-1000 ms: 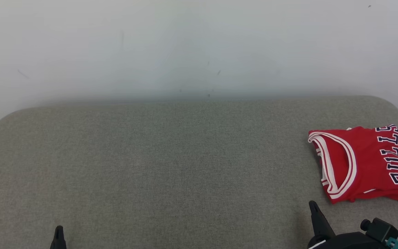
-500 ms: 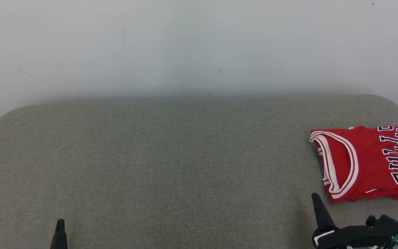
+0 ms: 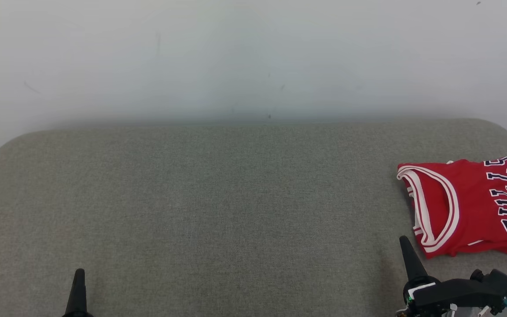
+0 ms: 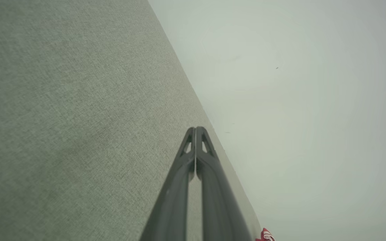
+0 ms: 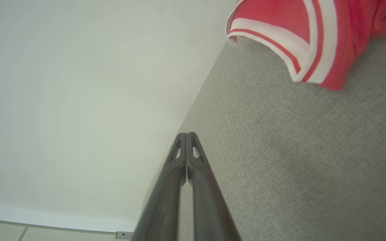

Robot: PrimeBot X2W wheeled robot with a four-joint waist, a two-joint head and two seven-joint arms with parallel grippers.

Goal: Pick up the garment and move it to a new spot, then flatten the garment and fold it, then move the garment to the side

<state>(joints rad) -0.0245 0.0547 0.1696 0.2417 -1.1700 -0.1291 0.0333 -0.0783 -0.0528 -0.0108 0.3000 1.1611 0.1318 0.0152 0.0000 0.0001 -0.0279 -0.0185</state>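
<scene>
The garment [image 3: 469,207] is a red jersey with white trim and dark lettering, lying folded at the right edge of the grey fabric surface [image 3: 218,198]. Its striped hem [image 5: 286,33] fills the top right of the right wrist view, and a red corner [image 4: 265,235] peeks in at the bottom of the left wrist view. My right gripper [image 3: 405,243] is shut and empty, just left of and below the garment, apart from it. My left gripper [image 3: 79,275] is shut and empty at the lower left, far from the garment. Both pairs of fingers [image 4: 195,131] [image 5: 187,136] press together.
A pale wall [image 3: 253,57] rises behind the surface's far edge. The surface has rounded back corners. A strip of floor and baseboard [image 5: 45,224] shows in the right wrist view.
Both grippers have risen a little further into the head view. The head camera has shifted slightly, so the garment sits marginally to the right.
</scene>
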